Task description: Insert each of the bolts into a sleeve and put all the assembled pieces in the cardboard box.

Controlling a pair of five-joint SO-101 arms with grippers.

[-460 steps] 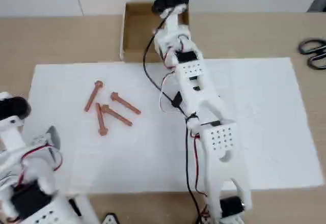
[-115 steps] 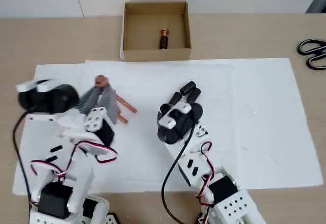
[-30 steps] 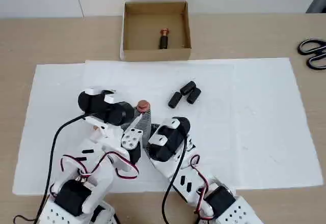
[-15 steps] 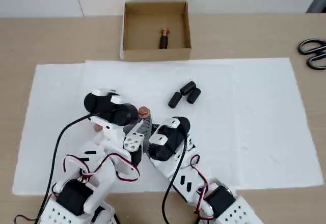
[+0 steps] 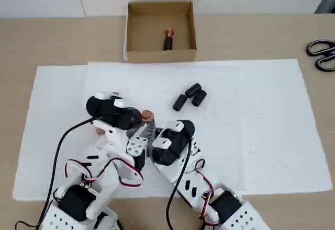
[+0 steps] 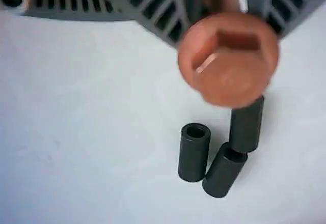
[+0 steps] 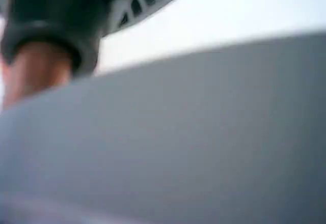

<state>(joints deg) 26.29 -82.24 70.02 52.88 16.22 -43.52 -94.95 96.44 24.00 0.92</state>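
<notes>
One bolt (image 6: 227,63) nearly upright, head up

Both arms folded low, wrists close together — left end effector (image 5: 148,127) clamped shut.

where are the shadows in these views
Left wrist view: soft shadows lie beside the three sleeves on the white sheet, beyond the held bolt. High view: even light, no hard shadow around the cardboard box.

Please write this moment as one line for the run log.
step: insertion | left gripper: shut on bolt | right gripper: shut on sleeve | sheet: three loose sleeves | cardboard box: one assembled piece
</notes>
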